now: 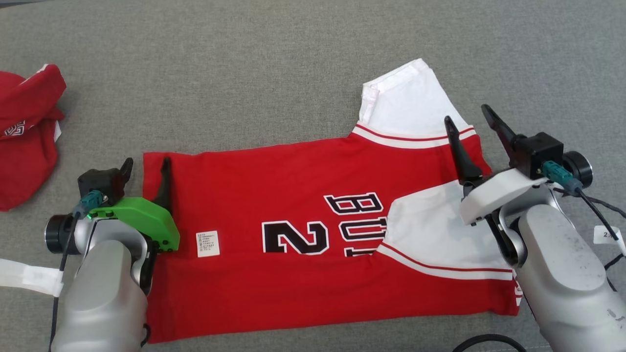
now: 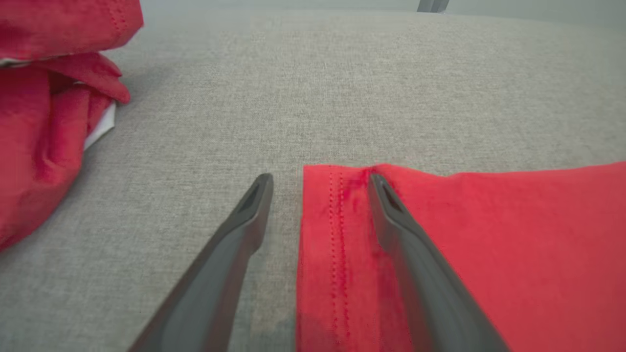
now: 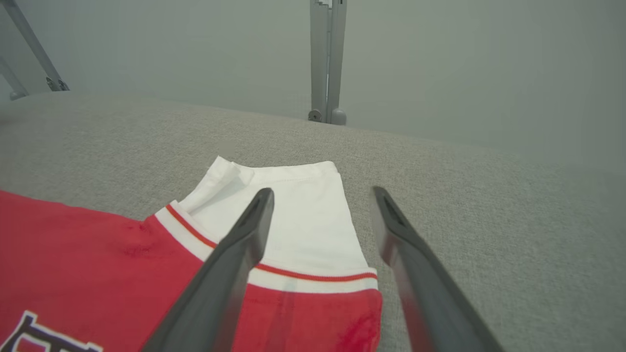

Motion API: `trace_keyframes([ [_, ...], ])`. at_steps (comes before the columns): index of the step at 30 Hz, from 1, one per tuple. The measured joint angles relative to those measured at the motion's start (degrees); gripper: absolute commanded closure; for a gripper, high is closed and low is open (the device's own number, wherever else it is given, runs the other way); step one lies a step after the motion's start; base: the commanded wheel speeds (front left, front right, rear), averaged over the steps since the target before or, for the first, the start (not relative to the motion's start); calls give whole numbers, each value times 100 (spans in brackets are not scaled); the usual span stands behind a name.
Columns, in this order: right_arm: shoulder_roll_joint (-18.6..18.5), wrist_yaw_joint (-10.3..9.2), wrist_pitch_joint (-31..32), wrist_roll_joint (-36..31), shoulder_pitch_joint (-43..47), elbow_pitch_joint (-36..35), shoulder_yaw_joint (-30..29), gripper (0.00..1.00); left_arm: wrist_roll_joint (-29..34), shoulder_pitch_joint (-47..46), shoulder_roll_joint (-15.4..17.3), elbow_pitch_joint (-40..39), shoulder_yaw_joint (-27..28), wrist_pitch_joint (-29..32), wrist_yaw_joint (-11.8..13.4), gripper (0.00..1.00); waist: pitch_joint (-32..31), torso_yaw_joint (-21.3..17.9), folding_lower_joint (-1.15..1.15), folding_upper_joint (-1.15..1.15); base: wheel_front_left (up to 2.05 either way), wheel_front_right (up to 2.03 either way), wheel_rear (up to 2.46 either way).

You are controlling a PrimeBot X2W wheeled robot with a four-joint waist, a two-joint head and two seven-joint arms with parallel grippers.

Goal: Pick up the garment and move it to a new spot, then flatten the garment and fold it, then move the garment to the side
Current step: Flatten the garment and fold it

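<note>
The red jersey [image 1: 303, 205] lies flat on the grey fabric surface [image 1: 244, 73], long axis running arm to arm, with the left gripper [image 1: 147, 164] spread wide astride its far hem corner and the right gripper [image 1: 466, 115] equally wide astride the outer edge of the far white sleeve [image 1: 411, 102].
</note>
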Motion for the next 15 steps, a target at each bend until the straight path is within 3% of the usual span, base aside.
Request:
trace_keyframes([
  [9, -155, 0, 0, 77, -582, 250, 300, 0, -109, -280, -40, 555, -68, -7, -4, 0, 201, 37, 0, 0, 0, 0, 0],
  [11, -230, 0, 0, 158, -753, 481, 421, 0, -114, -326, -42, 566, -153, -13, -4, 14, 242, 48, 0, 0, 0, 0, 0],
  [12, -259, 0, 2, 209, -857, 616, 490, 0, -147, -356, -48, 583, -222, -14, -4, 27, 265, 55, 0, 0, 0, 0, 0],
  [13, -287, 0, 32, 234, -982, 740, 564, 0, -170, -383, -60, 599, -274, -14, -4, 47, 289, 64, 0, 0, 0, 0, 0],
  [15, -347, 0, 224, 354, -1291, 1003, 691, 0, -215, -463, -74, 600, -375, -14, -4, 65, 345, 86, 0, 0, 0, 0, 0],
])
